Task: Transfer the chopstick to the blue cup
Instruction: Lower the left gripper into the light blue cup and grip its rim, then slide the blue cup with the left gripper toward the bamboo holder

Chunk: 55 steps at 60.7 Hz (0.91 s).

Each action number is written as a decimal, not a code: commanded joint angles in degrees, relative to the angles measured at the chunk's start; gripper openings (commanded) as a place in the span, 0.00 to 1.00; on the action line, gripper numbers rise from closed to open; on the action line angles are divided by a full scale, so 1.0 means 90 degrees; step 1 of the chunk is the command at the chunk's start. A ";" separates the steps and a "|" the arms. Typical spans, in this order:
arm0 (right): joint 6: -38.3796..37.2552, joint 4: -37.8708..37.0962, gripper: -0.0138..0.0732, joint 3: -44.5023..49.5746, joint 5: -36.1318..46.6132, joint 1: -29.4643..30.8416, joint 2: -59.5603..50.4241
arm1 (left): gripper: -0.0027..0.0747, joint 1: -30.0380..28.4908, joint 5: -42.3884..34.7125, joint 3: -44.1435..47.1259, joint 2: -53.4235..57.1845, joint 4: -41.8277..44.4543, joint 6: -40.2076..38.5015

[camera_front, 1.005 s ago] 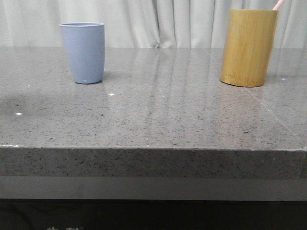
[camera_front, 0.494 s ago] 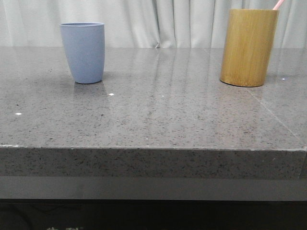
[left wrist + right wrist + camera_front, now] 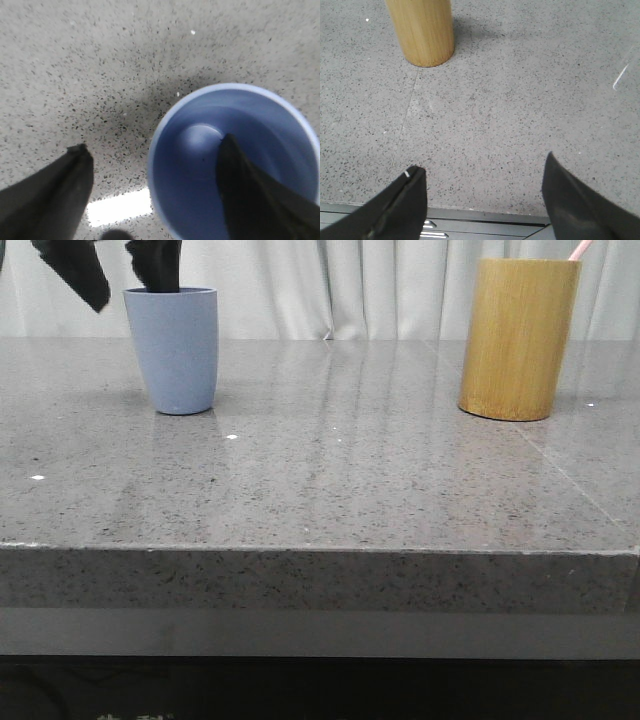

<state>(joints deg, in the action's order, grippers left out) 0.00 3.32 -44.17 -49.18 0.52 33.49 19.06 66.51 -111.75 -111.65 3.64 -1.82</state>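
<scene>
Black left end effector point(image 3: 118, 275) is newly appearing, spread wide astride the blue cup point(image 3: 173, 350) rim; I'm seeing the chopstick point(image 3: 581, 249) unmoved.

1. The left tool point(image 3: 115, 285) has two matte black fingers, seen in the front view as dark, tapering shapes with no visible markings.
2. In the left wrist view the same tool point(image 3: 152, 150) shows two plain black fingers narrowing to blunt, wedge-like tips; the surfaces look smooth and slightly blurred.
3. The right tool point(image 3: 482, 170) also has two black, tapered fingers point(image 3: 400, 205).
4. One of its fingers carries a small pale mark near the tip and faint moulded edges lower down.
</scene>
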 commanded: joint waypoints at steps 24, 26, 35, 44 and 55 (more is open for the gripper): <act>0.0000 -0.0049 0.74 -0.0213 0.0395 -0.0014 0.0060 | 0.21 0.0044 -0.0355 -0.0234 0.0085 -0.0405 -0.0087; 0.0000 -0.0049 0.74 -0.0213 0.0389 -0.0014 0.0060 | 0.18 0.0044 -0.0355 -0.0234 0.0085 -0.0405 -0.0087; 0.0000 -0.0049 0.74 -0.0213 0.0383 -0.0014 0.0060 | 0.05 0.0044 -0.0355 -0.0249 0.0085 -0.0405 -0.0087; 0.0000 -0.0049 0.74 -0.0213 0.0390 -0.0014 0.0060 | 0.01 0.0044 -0.0318 -0.0405 0.0085 -0.0453 -0.0087; 0.0000 -0.0049 0.74 -0.0213 0.0390 -0.0014 0.0060 | 0.01 0.0196 -0.0099 -0.0820 0.0085 -0.0521 -0.0057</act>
<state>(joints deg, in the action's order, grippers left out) 0.00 3.32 -44.17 -49.18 0.52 33.49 19.54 66.97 -115.50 -114.18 0.00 -2.11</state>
